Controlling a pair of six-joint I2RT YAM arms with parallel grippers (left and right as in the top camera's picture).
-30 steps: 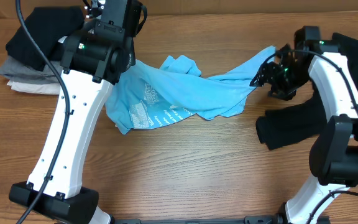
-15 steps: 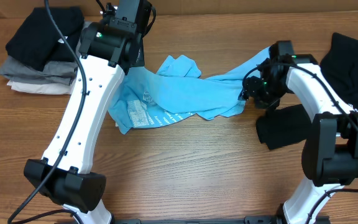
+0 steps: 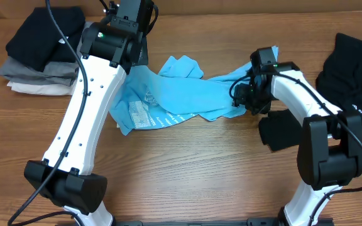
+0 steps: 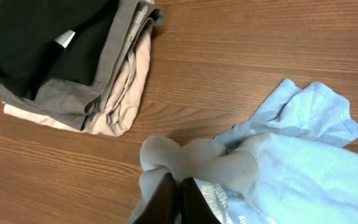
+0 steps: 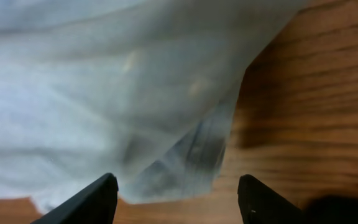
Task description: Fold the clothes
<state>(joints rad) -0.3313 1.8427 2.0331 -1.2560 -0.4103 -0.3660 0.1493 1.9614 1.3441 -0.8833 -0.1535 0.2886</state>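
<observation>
While my left gripper [image 4: 175, 190] clamps the crumpled T-shirt [image 3: 187, 94], my right gripper [image 5: 178, 186] hangs spread at its edge; the shirt's not folded yet.

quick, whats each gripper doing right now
left gripper: shut on the light blue T-shirt
right gripper: open over the shirt's edge, holding nothing

The overhead camera looked straight down on the brown wooden desk [image 3: 187, 164]. The left wrist camera pointed down past the left hand [image 4: 178, 184], fairly near, sharing the crumpled light blue T-shirt [image 3: 187, 94] and the folded black, grey and beige pile [image 3: 38, 70] with it. The right wrist camera hung very close over that shirt's edge.
</observation>
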